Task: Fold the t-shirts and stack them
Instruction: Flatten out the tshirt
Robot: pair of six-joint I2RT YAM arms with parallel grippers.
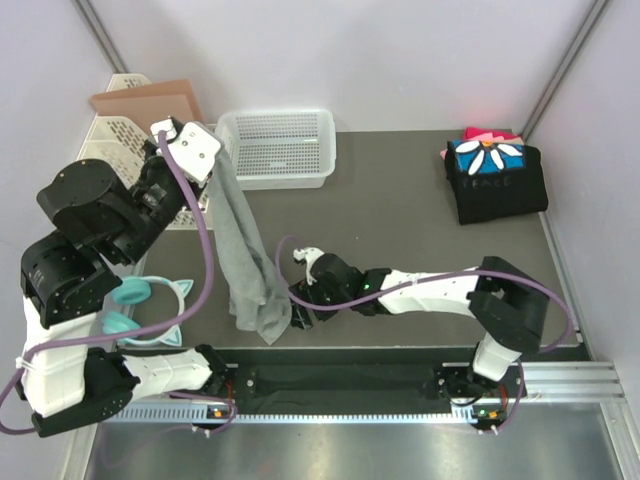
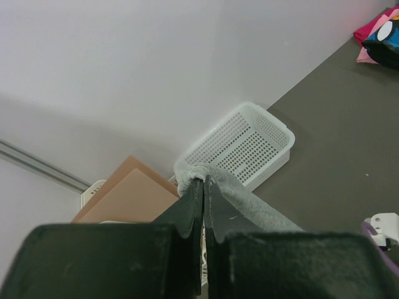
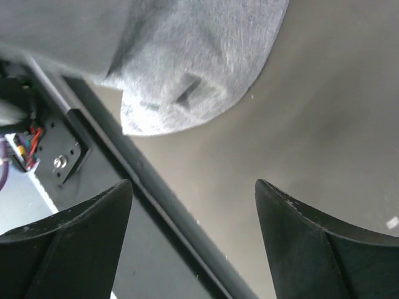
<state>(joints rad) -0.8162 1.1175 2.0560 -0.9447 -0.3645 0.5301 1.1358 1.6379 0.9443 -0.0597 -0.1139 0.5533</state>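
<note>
Left claw point(image 2: 204, 184): pinching grey shirt point(image 1: 245, 260), upper left. Right claw point(image 3: 193, 187): spread wide, mid frame. Not folded yet; other shirts point(image 1: 497, 180) done & stacked, upper right.

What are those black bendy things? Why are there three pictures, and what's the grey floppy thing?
Those are two robot arms bolted to a table. One picture looks down from above. The other two come from small cameras on the arms' wrists. The left gripper is pinched shut on a grey t-shirt, lifting one end while the other end lies on the table. The right gripper is open, low beside that end. Folded t-shirts, a white basket and teal headphones are there too.
</note>
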